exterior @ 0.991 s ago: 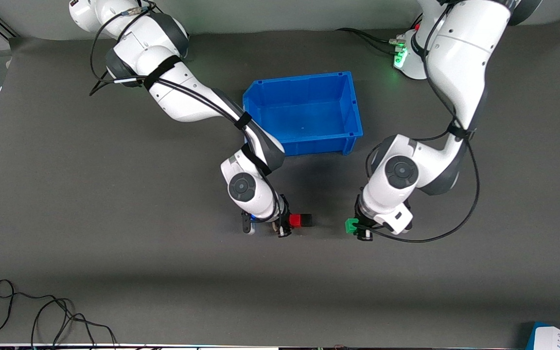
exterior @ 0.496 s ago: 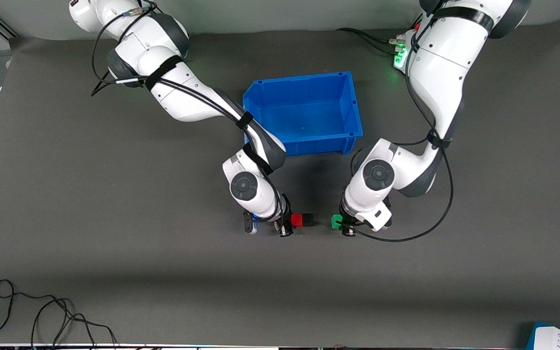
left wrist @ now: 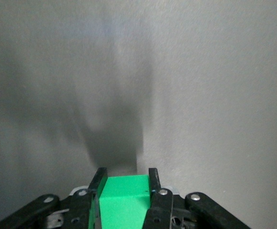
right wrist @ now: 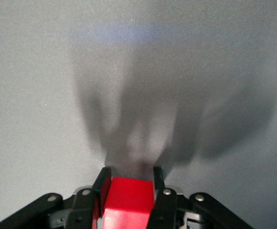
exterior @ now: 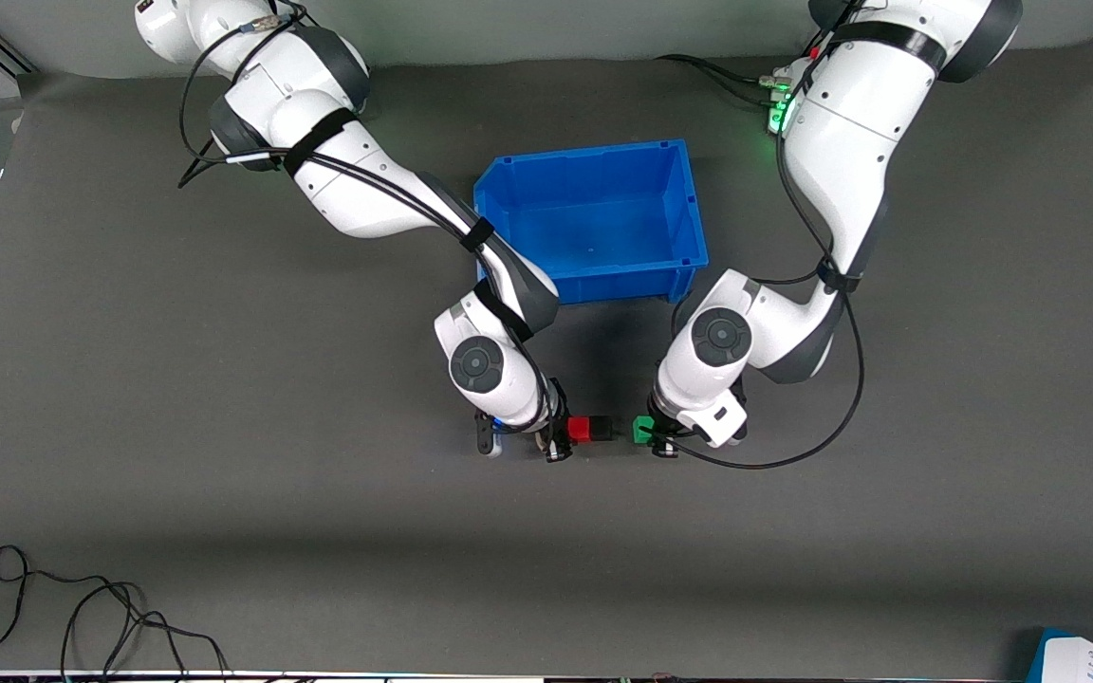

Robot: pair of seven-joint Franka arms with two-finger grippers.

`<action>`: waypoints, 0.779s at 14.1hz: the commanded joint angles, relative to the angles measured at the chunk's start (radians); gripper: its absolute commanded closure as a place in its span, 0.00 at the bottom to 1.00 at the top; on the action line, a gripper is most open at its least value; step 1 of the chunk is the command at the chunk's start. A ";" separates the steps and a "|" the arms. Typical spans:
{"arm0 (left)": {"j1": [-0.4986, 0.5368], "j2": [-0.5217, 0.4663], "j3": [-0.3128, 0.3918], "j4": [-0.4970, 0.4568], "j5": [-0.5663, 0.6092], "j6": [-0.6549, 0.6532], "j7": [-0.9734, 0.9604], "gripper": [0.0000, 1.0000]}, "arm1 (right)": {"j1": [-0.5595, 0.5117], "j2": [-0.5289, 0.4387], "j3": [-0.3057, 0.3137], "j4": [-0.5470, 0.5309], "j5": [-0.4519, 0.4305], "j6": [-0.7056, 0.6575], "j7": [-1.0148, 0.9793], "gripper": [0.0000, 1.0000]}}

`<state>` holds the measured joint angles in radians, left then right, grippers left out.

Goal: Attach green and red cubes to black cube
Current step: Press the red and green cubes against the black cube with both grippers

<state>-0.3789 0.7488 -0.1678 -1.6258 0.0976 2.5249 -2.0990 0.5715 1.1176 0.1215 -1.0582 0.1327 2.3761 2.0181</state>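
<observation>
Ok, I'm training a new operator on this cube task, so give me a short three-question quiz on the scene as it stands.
1. True or false: the black cube already touches the red cube.
2. Which gripper holds the green cube? A) left gripper B) right gripper
3. Fill in: the blue bin holds ____ cubes.

Key: 1 true; 2 A; 3 no.

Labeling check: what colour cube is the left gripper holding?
Green cube, clamped in the left gripper; clearest in the left wrist view.
</observation>
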 commanded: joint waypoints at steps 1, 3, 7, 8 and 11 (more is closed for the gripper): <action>-0.031 0.026 0.011 0.034 0.001 0.003 -0.029 1.00 | 0.010 0.028 -0.006 0.040 -0.002 -0.024 -0.009 0.89; -0.040 0.044 0.011 0.056 0.005 0.002 -0.053 1.00 | 0.010 0.028 -0.006 0.043 -0.001 -0.024 -0.009 0.89; -0.054 0.076 0.011 0.092 0.002 0.002 -0.055 1.00 | 0.010 0.028 -0.006 0.043 -0.001 -0.023 -0.009 0.88; -0.055 0.076 0.011 0.092 0.002 0.002 -0.056 1.00 | 0.010 0.028 -0.006 0.043 -0.001 -0.023 -0.010 0.88; -0.060 0.084 0.011 0.106 0.007 0.002 -0.059 1.00 | 0.010 0.030 -0.006 0.044 -0.001 -0.023 -0.013 0.88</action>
<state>-0.4171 0.8107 -0.1655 -1.5628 0.0978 2.5267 -2.1288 0.5714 1.1181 0.1214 -1.0571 0.1327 2.3742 2.0181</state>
